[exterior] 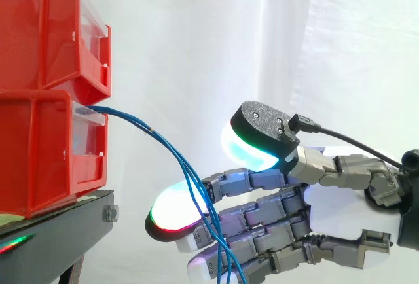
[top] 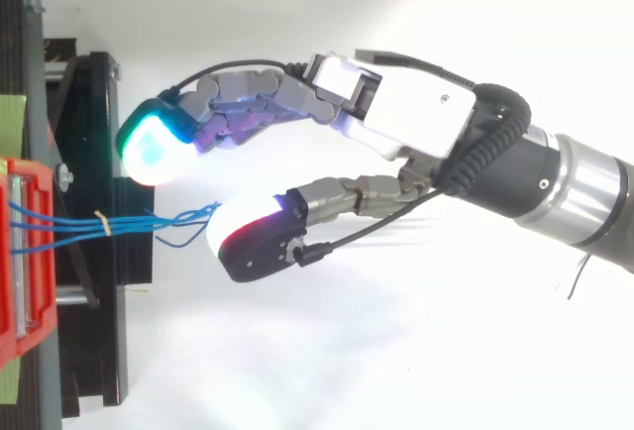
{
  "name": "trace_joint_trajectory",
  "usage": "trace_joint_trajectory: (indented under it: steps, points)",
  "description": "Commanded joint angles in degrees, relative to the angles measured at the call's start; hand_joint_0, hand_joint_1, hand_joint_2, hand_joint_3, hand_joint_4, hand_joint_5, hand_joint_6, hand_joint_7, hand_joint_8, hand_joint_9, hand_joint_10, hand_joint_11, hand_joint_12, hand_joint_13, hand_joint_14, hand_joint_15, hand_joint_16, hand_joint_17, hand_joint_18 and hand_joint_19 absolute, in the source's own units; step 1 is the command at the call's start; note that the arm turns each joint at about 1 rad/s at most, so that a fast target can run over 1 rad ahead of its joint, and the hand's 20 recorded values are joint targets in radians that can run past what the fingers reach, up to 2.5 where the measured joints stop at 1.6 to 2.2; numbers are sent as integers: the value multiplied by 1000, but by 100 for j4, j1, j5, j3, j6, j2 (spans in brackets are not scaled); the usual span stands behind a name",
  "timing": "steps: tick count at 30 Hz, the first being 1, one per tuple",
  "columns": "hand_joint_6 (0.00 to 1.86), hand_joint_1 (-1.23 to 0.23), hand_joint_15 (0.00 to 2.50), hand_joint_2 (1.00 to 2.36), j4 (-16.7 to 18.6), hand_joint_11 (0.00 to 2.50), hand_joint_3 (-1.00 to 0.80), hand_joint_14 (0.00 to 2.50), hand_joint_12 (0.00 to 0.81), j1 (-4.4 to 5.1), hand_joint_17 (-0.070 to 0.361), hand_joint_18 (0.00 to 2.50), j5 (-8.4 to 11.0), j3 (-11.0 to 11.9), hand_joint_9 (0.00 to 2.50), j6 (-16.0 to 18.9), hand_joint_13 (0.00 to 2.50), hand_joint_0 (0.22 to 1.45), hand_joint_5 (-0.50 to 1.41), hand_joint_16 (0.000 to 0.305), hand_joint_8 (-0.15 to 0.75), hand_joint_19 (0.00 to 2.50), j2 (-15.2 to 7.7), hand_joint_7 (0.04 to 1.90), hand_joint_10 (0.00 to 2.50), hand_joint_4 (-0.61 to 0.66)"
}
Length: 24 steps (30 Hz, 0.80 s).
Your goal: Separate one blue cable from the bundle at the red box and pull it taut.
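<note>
The blue cables [exterior: 152, 131] droop from the lower red bin [exterior: 39, 153] on the black stand [exterior: 59, 231] and cross in front of the hand [exterior: 334, 212], which is spread, thumb well apart from fingers [exterior: 262, 215], gripping nothing

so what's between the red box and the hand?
The blue cables: in top view they run from the red box across the gap toward the hand, tied by a yellow band.
</note>
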Motion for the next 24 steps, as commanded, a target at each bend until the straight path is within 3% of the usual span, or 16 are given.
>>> trace_joint_trajectory:
  steps: [1, 4, 7, 9, 15, 24]
  points:
    - [502, -612, 444, 1000, 139, 452, -500, 12, 410, -24, 128, 641, -24, 30, 405, 16, 613, 522, -215, 57, 358, 473, -105, 799, 7, 384]
    - [502, -613, 445, 1000, 209, 449, -500, 12, 409, -67, 127, 643, -121, 293, 406, 183, 614, 524, -214, 57, 358, 464, -368, 798, 9, 388]
    - [502, -613, 451, 1000, 130, 440, -500, 15, 409, -67, 128, 647, -332, 443, 410, 315, 615, 524, -213, 57, 359, 471, -448, 801, 7, 392]
    - [502, -614, 445, 1000, 7, 445, -500, 14, 410, -59, 128, 649, -358, 496, 415, 280, 616, 524, -212, 57, 359, 471, -448, 806, 6, 393]
    - [502, -616, 447, 1000, -125, 445, -500, 12, 410, -67, 128, 652, -393, 504, 404, 421, 619, 524, -221, 57, 357, 470, -448, 805, 7, 357]
    - [502, -617, 447, 1000, 7, 446, -500, 14, 409, -103, 127, 654, -534, 504, 402, 702, 618, 526, -212, 57, 355, 474, -448, 836, 7, 382]
